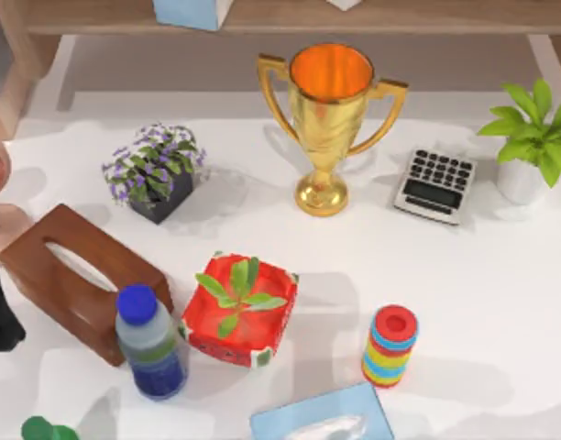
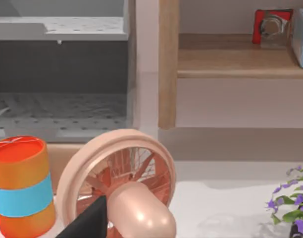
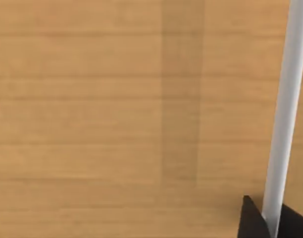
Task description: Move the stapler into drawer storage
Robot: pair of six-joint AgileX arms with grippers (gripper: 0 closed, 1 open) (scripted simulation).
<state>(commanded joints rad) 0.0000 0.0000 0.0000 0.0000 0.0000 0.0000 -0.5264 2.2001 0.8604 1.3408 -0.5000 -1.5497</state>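
The stapler [image 2: 272,27], glossy red with a silvery end piece, rests on a wooden shelf [image 2: 230,62].

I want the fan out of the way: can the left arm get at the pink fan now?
Probably yes: the pink fan sits just ahead of the left tool with nothing between them. An orange can stands close beside it.

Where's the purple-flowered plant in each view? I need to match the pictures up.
Top view: the purple-flowered plant stands in a dark pot at the table's left rear, left of the gold trophy.
Left wrist view: its flowers and leaves are cut by the frame's edge, beside the pink fan.
Right wrist view: a close wood panel and a white bar.
Shared landmark: the wooden shelf behind the table.
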